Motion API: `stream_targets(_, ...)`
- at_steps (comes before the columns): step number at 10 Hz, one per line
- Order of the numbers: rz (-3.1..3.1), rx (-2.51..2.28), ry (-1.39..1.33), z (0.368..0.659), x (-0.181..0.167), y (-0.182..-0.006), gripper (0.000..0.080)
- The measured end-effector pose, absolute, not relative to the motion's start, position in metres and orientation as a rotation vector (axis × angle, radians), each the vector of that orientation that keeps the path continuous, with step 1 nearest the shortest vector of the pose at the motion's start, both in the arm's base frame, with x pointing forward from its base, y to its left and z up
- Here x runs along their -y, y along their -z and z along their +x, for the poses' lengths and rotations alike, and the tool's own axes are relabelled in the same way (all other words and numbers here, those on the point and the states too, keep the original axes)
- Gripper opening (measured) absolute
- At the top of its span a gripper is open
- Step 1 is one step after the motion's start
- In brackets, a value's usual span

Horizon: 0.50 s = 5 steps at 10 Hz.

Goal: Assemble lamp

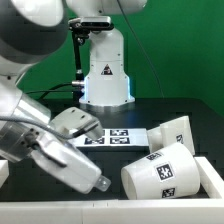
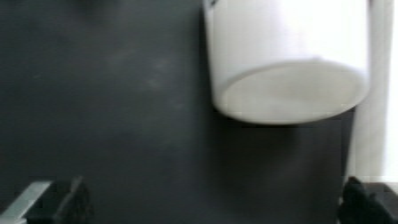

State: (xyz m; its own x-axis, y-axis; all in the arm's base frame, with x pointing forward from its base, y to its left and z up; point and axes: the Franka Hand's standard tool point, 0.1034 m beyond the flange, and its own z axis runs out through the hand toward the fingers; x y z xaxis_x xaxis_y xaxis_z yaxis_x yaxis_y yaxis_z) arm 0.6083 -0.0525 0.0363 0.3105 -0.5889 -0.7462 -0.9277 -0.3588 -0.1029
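My end effector (image 2: 210,200) is spread wide. In the wrist view its two dark fingers (image 2: 48,203) stand at opposite edges of the frame. Only bare black table (image 2: 125,110) lies between them, and they pinch nothing. Ahead of the fingers and apart from both, a white cylinder (image 2: 285,60) lies on its side with its flat round end turned toward the camera. From this view I cannot tell which lamp piece it is. Just beside it, at the frame's edge, is a blurred pale strip that is too cropped to name.

In the exterior view my arm (image 1: 40,140) fills the lower left of the frame, angled down toward the table. I cannot make out the fingertips there. The shade (image 1: 165,172) lies on its side at the lower right of the frame, with black-and-white tags on its wall facing the camera. Close behind it, at the middle right, a smaller lamp part (image 1: 172,132) is tipped over too and also carries tags. I cannot tell whether the two touch. The marker board (image 1: 112,137) lies flat at the centre of the frame, just left of the smaller lamp part, and my arm covers its left end. The white pedestal (image 1: 105,72) stands at the upper centre, at the back of the table.
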Motion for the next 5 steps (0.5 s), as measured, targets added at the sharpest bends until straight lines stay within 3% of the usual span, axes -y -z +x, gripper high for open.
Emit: stream_targets(5, -1.992, -1.41, -0.806, 0.602, 0.036, -0.026, 0.07)
